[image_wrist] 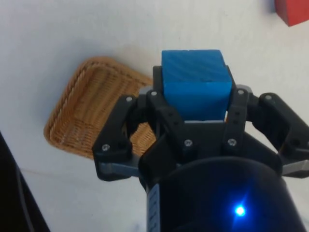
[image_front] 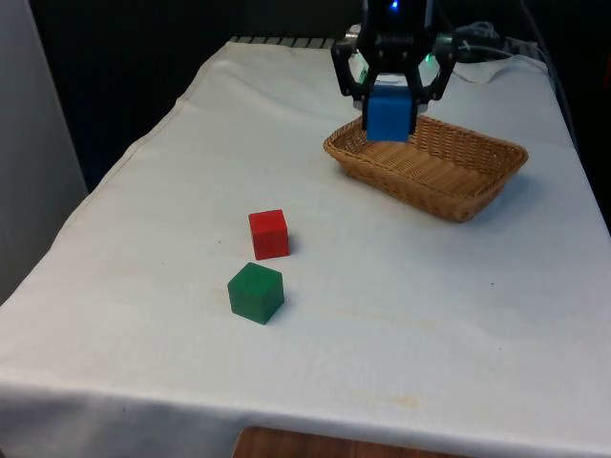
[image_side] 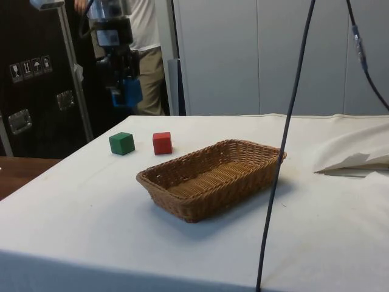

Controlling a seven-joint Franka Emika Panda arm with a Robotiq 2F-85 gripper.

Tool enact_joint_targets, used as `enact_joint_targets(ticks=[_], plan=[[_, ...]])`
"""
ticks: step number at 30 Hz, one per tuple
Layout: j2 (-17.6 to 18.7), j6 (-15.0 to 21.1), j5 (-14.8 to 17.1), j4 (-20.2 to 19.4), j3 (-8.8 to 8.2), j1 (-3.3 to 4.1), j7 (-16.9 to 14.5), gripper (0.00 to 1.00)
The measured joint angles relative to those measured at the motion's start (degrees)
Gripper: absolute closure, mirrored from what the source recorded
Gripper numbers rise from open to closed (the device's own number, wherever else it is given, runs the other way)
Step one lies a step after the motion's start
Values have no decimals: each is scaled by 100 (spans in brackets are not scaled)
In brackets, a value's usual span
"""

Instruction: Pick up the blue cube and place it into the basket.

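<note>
Two spare cubes, green cube (image_front: 256,292) and red cube (image_front: 269,234), sit untouched at the front view's left while we see gripper (image_front: 389,113) pinching blue cube (image_front: 389,115) aloft near basket (image_front: 449,196), so pickup done, drop left.

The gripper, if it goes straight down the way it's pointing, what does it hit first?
Probably the bare cloth beside the basket, carrying the blue cube; depth is unclear.
</note>
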Motion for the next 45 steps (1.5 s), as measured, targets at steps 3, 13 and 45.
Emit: enact_joint_targets(ticks=[3, 13, 45], plan=[[-126, 74, -63, -172, 17, 17, 57, 100], [-584, 269, -269, -728, 109, 63, 275, 100], [-2217, 384, -321, -2647, 516, 74, 607, 100]])
